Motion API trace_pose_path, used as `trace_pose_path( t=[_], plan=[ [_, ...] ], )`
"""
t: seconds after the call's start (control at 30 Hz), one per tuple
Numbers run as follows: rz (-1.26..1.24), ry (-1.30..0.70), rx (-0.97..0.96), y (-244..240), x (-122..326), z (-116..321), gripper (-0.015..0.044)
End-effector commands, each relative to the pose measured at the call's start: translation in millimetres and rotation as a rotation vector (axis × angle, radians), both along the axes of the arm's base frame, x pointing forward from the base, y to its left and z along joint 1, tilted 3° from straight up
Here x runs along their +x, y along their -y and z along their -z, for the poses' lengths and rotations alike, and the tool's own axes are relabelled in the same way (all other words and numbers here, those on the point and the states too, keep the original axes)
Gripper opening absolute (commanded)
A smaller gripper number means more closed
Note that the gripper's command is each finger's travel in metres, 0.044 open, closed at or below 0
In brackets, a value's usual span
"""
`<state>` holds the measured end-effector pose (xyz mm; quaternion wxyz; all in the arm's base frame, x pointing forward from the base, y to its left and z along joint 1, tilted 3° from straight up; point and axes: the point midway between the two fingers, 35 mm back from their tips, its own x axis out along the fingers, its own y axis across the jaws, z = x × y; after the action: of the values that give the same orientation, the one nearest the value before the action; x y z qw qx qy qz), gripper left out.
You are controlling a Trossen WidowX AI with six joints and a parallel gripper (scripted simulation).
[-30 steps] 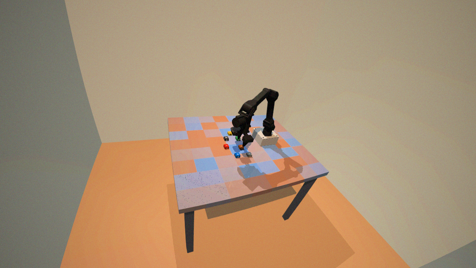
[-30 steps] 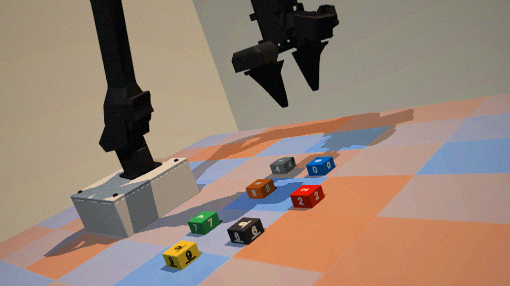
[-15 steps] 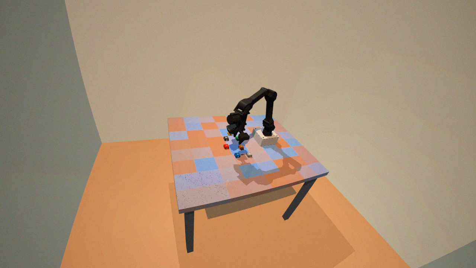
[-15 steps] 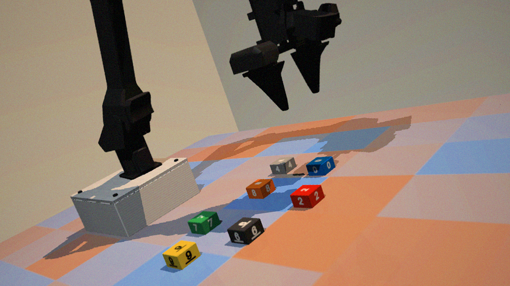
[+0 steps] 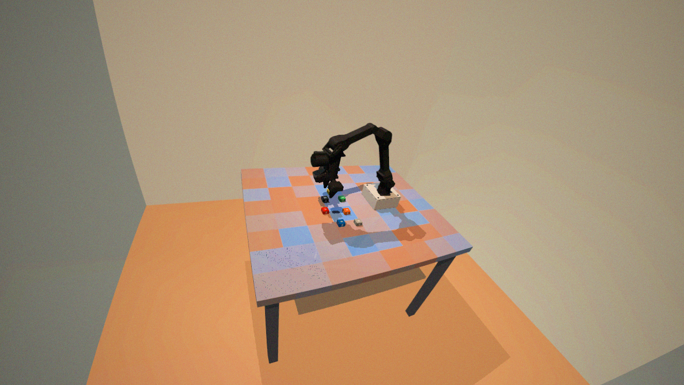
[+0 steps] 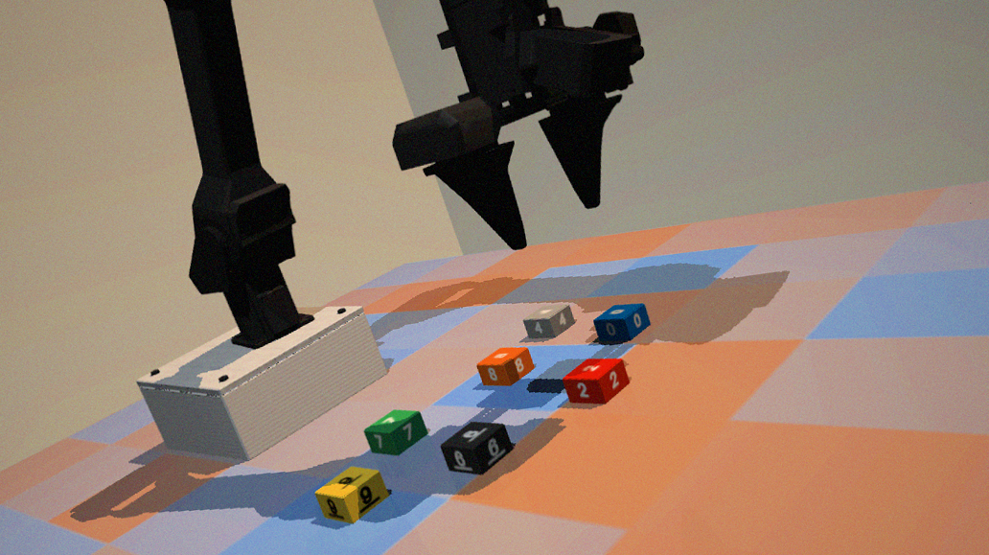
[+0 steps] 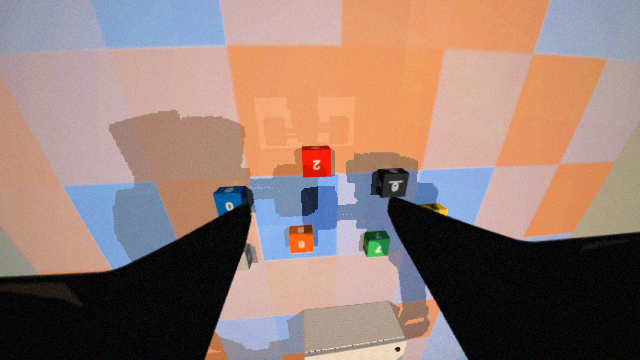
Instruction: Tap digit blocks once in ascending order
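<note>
My gripper (image 6: 556, 226) (image 7: 321, 207) is open and empty, high above the blocks. In the wrist view the red block 2 (image 5: 325, 210) (image 6: 595, 382) (image 7: 316, 162) lies just beyond the gap between the fingertips. The blue block 0 (image 5: 341, 222) (image 6: 621, 324) (image 7: 227, 196) and grey block 4 (image 5: 358, 222) (image 6: 547, 322) (image 7: 248, 258) are partly behind the left finger there. The orange block 8 (image 5: 346, 210) (image 6: 504, 367) (image 7: 301, 240) and green block 7 (image 5: 342, 198) (image 6: 394, 432) (image 7: 376, 244) lie nearer the base. The black block 6 (image 5: 325, 199) (image 6: 477, 448) (image 7: 393, 183) and yellow block 9 (image 6: 351, 496) (image 7: 434, 208) lie right of red.
The white base box (image 5: 381, 197) (image 6: 297, 389) (image 7: 352, 325) carries the arm on the patchwork table (image 5: 287, 282) (image 6: 935, 422). The arm's shadows fall across several blocks and the tiles around them.
</note>
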<state>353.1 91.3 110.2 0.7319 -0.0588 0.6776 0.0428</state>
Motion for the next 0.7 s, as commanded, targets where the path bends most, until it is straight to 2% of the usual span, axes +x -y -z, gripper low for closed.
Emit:
trace_pose_path(
  t=[0.0,0.37,0.57,0.67],
  plan=[
    [-0.008,-0.001,0.003,-1,1,-1,0.04],
    [-0.008,-0.001,0.003,2,1,-1,0.04],
    [-0.008,-0.002,-0.005,91,-18,0,0.04],
    [-0.008,-0.002,-0.006,101,-22,0,0.04]
  ],
)
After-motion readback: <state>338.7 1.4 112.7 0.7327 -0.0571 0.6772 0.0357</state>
